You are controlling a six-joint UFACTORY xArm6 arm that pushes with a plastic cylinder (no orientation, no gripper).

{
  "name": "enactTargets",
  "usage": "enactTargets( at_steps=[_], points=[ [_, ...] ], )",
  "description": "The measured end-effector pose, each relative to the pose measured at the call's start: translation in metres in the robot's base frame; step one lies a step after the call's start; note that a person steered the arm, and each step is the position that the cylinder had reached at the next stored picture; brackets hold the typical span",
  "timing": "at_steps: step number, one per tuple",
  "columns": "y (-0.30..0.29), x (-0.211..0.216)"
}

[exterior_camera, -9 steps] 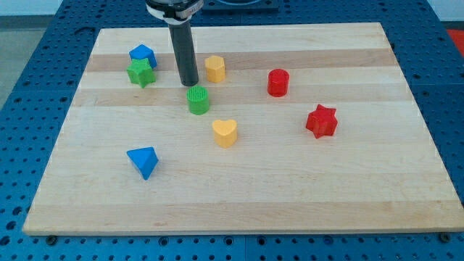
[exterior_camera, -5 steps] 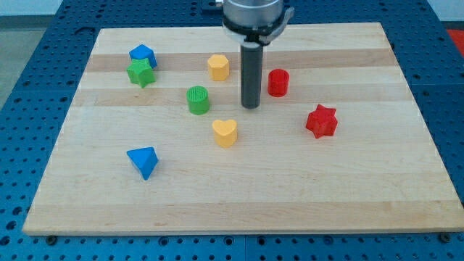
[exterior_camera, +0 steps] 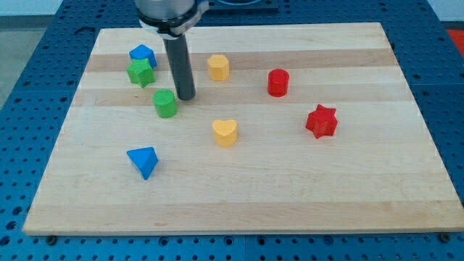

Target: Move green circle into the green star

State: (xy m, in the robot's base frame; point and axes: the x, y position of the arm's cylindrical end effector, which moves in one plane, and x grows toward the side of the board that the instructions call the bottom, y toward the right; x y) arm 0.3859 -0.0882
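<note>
The green circle (exterior_camera: 165,104) sits on the wooden board (exterior_camera: 239,181), left of centre. The green star (exterior_camera: 141,73) lies up and to its left, touching a blue block (exterior_camera: 142,55) above it. My tip (exterior_camera: 185,97) stands just to the right of the green circle, close to it or touching it. The green circle and the green star are apart, with a small gap between them.
A yellow hexagon block (exterior_camera: 217,67) lies to the right of the rod. A red cylinder (exterior_camera: 278,83) and a red star (exterior_camera: 321,121) are on the right. A yellow heart (exterior_camera: 225,133) is in the middle. A blue triangular block (exterior_camera: 143,161) is at lower left.
My tip went right past the green circle, then swung back left. The green circle has slid left, closer to the green star.
</note>
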Motion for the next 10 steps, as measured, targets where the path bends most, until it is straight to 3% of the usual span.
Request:
enactTargets(
  at_steps=[2,6,7,9,10],
  points=[
    [0.037,0.025],
    [-0.094,0.019],
    [-0.093,0.013],
    [-0.084,0.071],
    [-0.162,0.094]
  ],
)
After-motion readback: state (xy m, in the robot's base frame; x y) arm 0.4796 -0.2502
